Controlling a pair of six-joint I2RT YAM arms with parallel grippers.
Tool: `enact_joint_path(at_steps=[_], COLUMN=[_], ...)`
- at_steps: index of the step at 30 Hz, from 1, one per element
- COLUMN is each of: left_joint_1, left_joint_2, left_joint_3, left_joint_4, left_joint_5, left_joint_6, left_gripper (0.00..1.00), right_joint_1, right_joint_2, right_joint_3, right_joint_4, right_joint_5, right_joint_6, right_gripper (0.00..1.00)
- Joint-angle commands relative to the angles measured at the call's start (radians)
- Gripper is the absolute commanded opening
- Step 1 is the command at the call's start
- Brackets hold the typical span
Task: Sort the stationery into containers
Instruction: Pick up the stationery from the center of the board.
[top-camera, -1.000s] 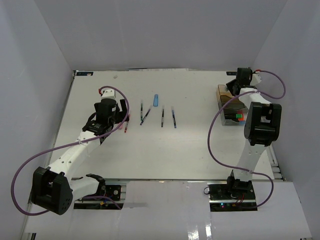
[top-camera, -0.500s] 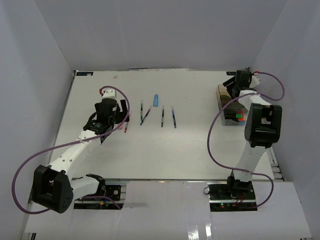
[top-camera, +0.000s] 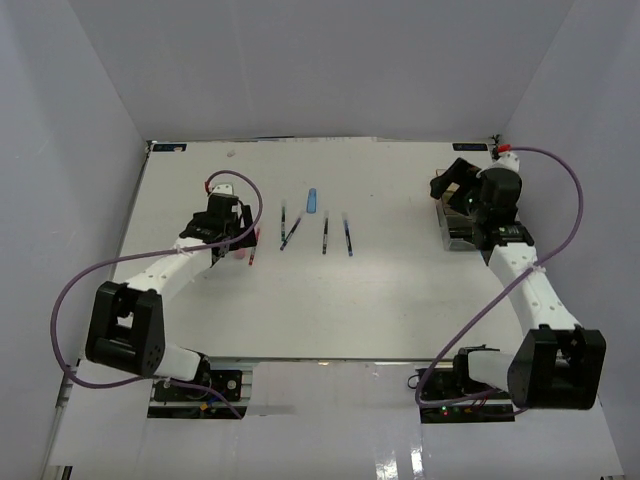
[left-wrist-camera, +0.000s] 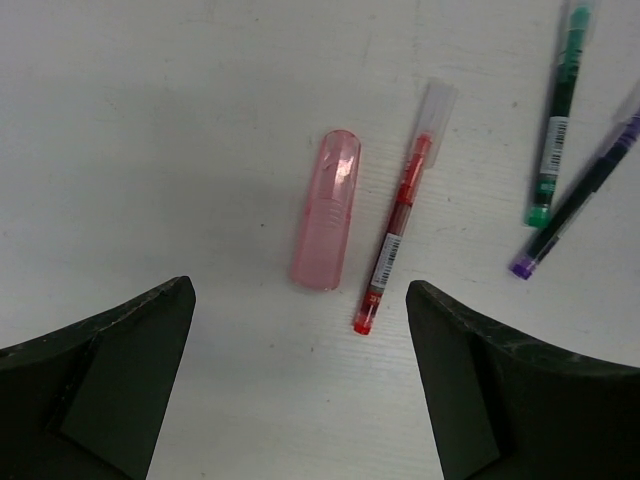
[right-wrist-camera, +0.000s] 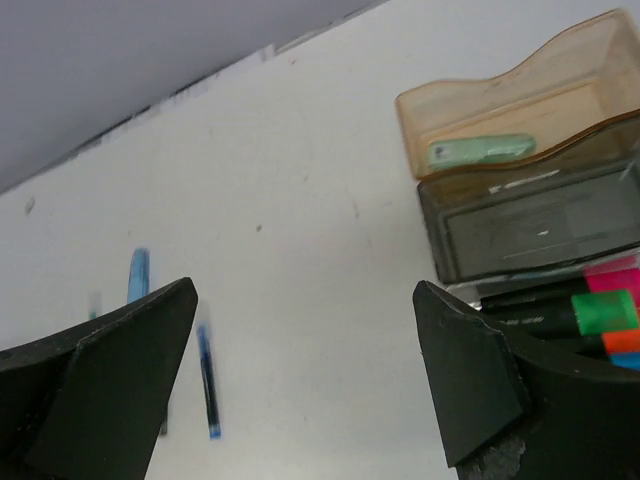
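A pink piece (left-wrist-camera: 327, 210) and a red pen (left-wrist-camera: 397, 235) lie side by side on the white table, just ahead of my open left gripper (left-wrist-camera: 300, 305), which holds nothing. Green (left-wrist-camera: 556, 120) and purple (left-wrist-camera: 575, 200) pens lie further right. From above, the left gripper (top-camera: 238, 236) hovers by the red pen (top-camera: 250, 256). My right gripper (right-wrist-camera: 305, 300) is open and empty, above the containers. The amber tray (right-wrist-camera: 520, 90) holds a mint piece (right-wrist-camera: 480, 150). The clear tray (right-wrist-camera: 530, 225) holds markers with green (right-wrist-camera: 605, 312), pink and orange caps.
Several thin pens (top-camera: 325, 232) and a blue piece (top-camera: 312, 200) lie in a row at the table's middle. A blue pen (right-wrist-camera: 207, 380) shows blurred in the right wrist view. Grey walls close in the table on three sides. Purple cables loop off both arms.
My right gripper has opened wide and the right arm has swung round, its wrist now above the trays. The left arm has shifted a little over the pink piece.
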Motion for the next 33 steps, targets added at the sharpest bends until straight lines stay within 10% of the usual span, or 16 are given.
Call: enact_joint_path(at_steps=[1, 33], left_joint_1=[0.048, 0.054], left_joint_2=[0.064, 0.321], left_joint_3=[0.055, 0.129], left_joint_4=[-0.013, -0.031], left_joint_5=[0.042, 0.114], left_joint_6=[-0.013, 0.027], left_gripper=[0.98, 0.66], right_joint_1=[0.055, 0.149], right_joint_2=[-0.107, -0.424], right_joint_3=[-0.122, -0.406], right_joint_4=[0.01, -0.055], right_joint_5=[-0.125, -0.236], right_joint_6=[-0.118, -0.163], right_gripper=[0.95, 0.96])
